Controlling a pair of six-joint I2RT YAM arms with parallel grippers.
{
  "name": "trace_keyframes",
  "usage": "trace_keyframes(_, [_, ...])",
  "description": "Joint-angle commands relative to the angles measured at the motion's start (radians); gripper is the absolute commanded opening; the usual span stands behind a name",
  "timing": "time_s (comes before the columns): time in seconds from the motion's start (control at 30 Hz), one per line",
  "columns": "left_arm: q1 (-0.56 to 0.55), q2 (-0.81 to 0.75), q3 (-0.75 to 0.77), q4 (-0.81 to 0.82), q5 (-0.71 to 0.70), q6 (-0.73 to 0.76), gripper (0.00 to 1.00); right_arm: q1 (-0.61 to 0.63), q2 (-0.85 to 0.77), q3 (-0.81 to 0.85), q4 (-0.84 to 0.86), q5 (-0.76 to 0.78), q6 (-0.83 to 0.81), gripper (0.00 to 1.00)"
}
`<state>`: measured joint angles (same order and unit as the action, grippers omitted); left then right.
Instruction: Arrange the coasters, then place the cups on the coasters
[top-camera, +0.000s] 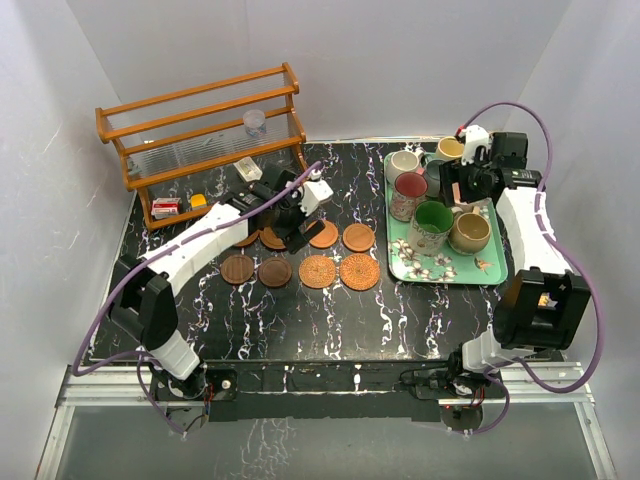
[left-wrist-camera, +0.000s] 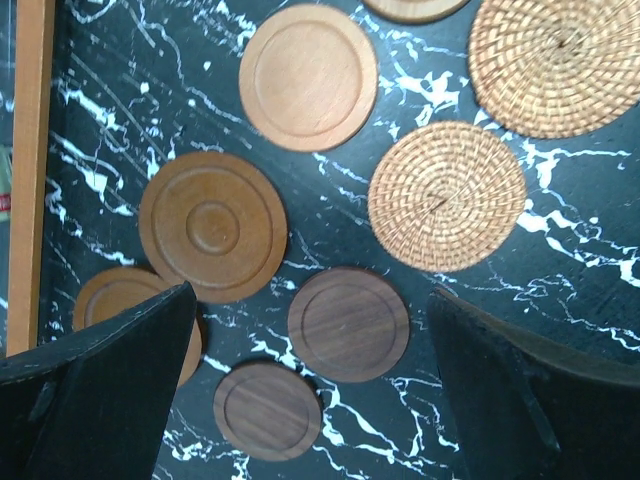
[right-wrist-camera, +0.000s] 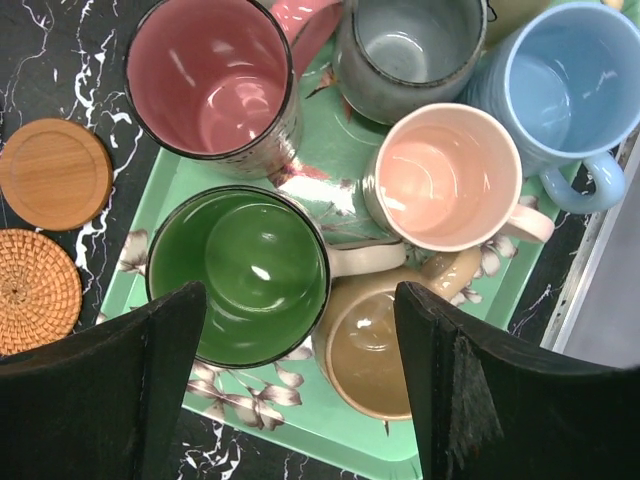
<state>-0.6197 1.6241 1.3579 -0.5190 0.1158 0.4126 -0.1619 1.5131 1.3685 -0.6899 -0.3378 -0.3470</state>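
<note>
The black marbled table (top-camera: 300, 320) carries a wooden rack (top-camera: 200, 130) at its 11 o'clock corner, a green flowered tray (top-camera: 440, 270) at 3 o'clock, and the coasters (top-camera: 317, 271) at the centre in two rows of four. All the cups (top-camera: 433, 222) stand crowded on the tray and none on a coaster, so I judge the arranging step nearly closed and the cup step just opening. The left gripper (left-wrist-camera: 312, 300) hangs over the middle of the back row, fingers spread wide with nothing between them. Two brown discs at 8 o'clock in its wrist view lie touching or slightly overlapped, one partly hidden by a finger, so that pair may want nudging apart. The right gripper (right-wrist-camera: 300, 295) hovers above the tray, fingers apart and clasping nothing. Below it are the green mug (right-wrist-camera: 240, 275) at 9 o'clock and the tan mug (right-wrist-camera: 375, 350) at 4 o'clock, and the green mug's pale handle lies just beyond the fingertips. The next move likely calls for a straight descent onto that mug's wall or handle. It would then lift clear of the tan mug and pink mug (right-wrist-camera: 445, 175) pressed close by, and carry toward the wicker coaster (right-wrist-camera: 35, 290) just off the tray's 9 o'clock edge.
</note>
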Motion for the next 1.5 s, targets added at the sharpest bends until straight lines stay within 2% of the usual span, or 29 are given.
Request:
trace_keyframes(0.0, [0.044,-0.066,0.035,-0.085,0.010,-0.024,0.99,0.031,0.007,0.063,0.005,0.039,-0.001,0.73])
trace_keyframes(0.27, [0.125,-0.049,0.071,-0.136,0.072,-0.058,0.99,0.072,0.030,0.095,-0.028,0.126,-0.042,0.70])
trace_keyframes(0.5, [0.224,-0.025,0.078,-0.134,0.158,-0.089,0.99,0.073,-0.004,0.021,-0.036,0.222,-0.085,0.69])
trace_keyframes(0.7, [0.252,0.030,0.090,-0.132,0.210,-0.085,0.97,0.076,-0.006,-0.026,0.015,0.222,-0.057,0.69])
trace_keyframes(0.97, [0.252,0.065,0.117,-0.154,0.249,-0.081,0.96,0.082,0.076,0.008,-0.051,0.214,-0.046,0.55])
trace_keyframes(1.47, [0.252,0.043,0.089,-0.136,0.258,-0.073,0.96,0.086,0.138,-0.002,-0.029,0.250,0.022,0.35])
